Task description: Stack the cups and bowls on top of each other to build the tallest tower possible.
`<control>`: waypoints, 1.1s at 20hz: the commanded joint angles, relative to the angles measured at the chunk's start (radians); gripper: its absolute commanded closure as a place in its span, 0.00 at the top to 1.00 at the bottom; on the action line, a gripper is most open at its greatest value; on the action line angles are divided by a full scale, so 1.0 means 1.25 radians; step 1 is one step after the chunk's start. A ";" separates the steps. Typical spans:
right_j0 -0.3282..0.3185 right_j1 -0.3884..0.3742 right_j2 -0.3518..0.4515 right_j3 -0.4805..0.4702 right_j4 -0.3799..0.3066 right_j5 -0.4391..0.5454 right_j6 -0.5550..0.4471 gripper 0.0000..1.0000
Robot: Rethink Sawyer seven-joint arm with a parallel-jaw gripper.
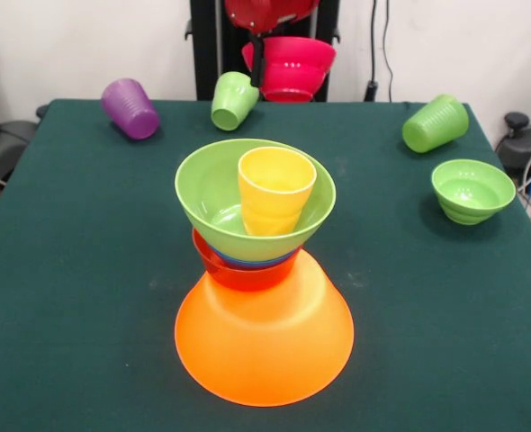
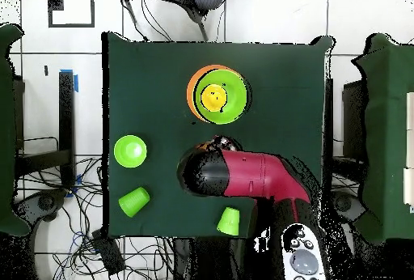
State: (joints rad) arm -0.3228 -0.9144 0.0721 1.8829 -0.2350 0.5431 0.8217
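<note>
The tower stands near the table's front: a huge orange bowl (image 1: 264, 346) upside down, then a red-orange bowl (image 1: 234, 273), a sliver of blue bowl (image 1: 247, 262), a large light green bowl (image 1: 213, 193) and a yellow cup (image 1: 274, 191) upright inside it. From above the tower (image 2: 217, 96) shows green with the yellow cup at its centre. My gripper (image 1: 258, 58) is shut on the rim of a pink bowl (image 1: 292, 70), held high behind the tower. In the overhead view the arm (image 2: 242, 176) covers that bowl.
A purple cup (image 1: 130, 109) lies on its side at the far left. One light green cup (image 1: 232, 99) lies beside the held bowl, another (image 1: 435, 123) at the far right. A small green bowl (image 1: 471, 189) stands upright at the right.
</note>
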 commanded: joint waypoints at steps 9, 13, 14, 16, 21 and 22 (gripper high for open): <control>-0.029 -0.011 0.098 0.050 0.081 -0.069 0.156 0.00; -0.069 -0.110 0.128 0.111 0.133 0.007 0.087 0.00; -0.086 -0.141 0.141 0.138 0.154 0.017 0.065 0.00; -0.095 -0.181 0.139 0.175 0.160 0.042 0.036 0.00; 0.000 -0.188 0.012 0.162 0.001 0.252 0.034 0.00; 0.001 -0.187 0.008 0.169 -0.023 0.284 0.011 0.00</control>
State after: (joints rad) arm -0.3782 -1.1050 0.1054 1.9897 -0.1285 0.6270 0.8376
